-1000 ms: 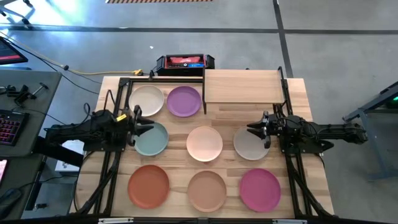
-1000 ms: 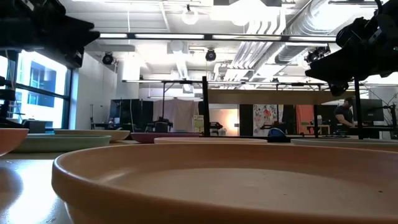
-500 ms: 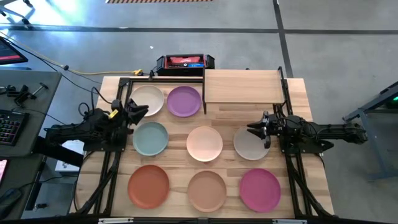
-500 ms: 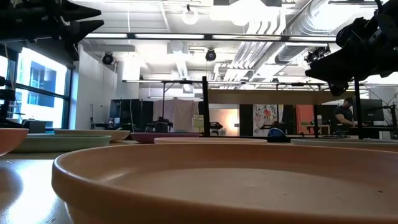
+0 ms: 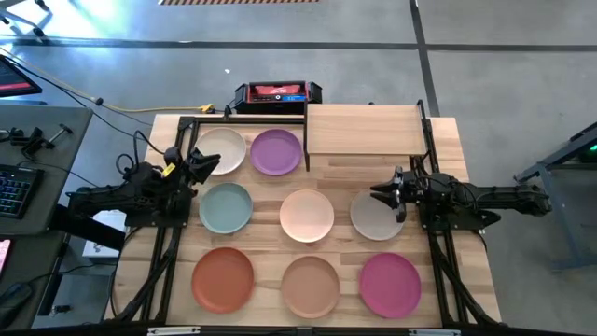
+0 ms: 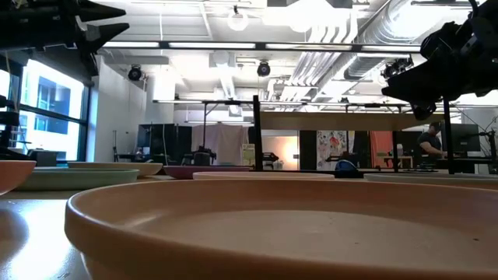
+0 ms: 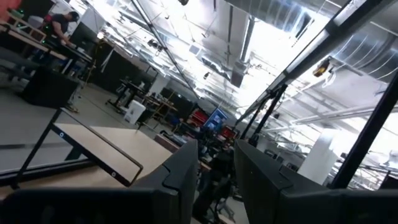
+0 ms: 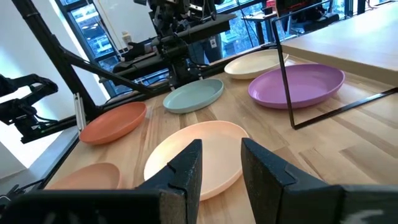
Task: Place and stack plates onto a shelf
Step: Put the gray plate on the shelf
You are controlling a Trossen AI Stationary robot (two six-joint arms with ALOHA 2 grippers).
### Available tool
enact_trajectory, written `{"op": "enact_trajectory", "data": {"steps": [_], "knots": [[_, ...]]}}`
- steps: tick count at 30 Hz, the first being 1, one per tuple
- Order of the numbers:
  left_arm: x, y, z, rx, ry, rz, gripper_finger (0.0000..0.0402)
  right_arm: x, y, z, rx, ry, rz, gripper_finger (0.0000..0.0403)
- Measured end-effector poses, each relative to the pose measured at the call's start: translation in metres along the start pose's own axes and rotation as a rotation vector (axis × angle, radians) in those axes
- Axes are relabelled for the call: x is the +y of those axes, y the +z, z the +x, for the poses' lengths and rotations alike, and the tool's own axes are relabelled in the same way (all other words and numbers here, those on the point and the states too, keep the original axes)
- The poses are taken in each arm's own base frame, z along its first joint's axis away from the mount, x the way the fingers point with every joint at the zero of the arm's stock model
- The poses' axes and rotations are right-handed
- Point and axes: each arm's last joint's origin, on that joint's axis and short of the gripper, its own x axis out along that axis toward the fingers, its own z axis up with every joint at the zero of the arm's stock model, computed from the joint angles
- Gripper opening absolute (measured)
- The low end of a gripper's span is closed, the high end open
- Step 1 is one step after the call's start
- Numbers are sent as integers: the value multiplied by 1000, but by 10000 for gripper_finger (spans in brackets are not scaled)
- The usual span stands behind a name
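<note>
Near the table's left edge, the left gripper (image 5: 207, 162) has swung off the teal plate (image 5: 227, 207) toward the cream plate (image 5: 220, 149), its fingers slightly parted and empty. That doesn't settle which plate is its next target. Over the grey plate (image 5: 376, 215), by the right edge, the right gripper (image 5: 381, 197) hasn't moved; its jaws are narrowly open, holding nothing. All eight plates lie flat on the table, none stacked. The shelf (image 5: 364, 128), at the far right corner, is bare, so no placing has begun.
</note>
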Motion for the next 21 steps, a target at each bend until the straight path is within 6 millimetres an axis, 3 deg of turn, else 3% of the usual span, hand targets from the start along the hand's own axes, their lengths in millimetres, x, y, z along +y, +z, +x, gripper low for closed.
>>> {"op": "enact_trajectory", "data": {"steps": [9,16,21], "knots": [[0,0,0,0,0,-23,97,0,0,0,-5,-8,191,94],[-1,2,0,-20,-12,-78,97,0,1,0,-8,-6,205,94],[-5,9,0,-84,-51,-120,97,5,16,-1,-164,63,297,94]]}}
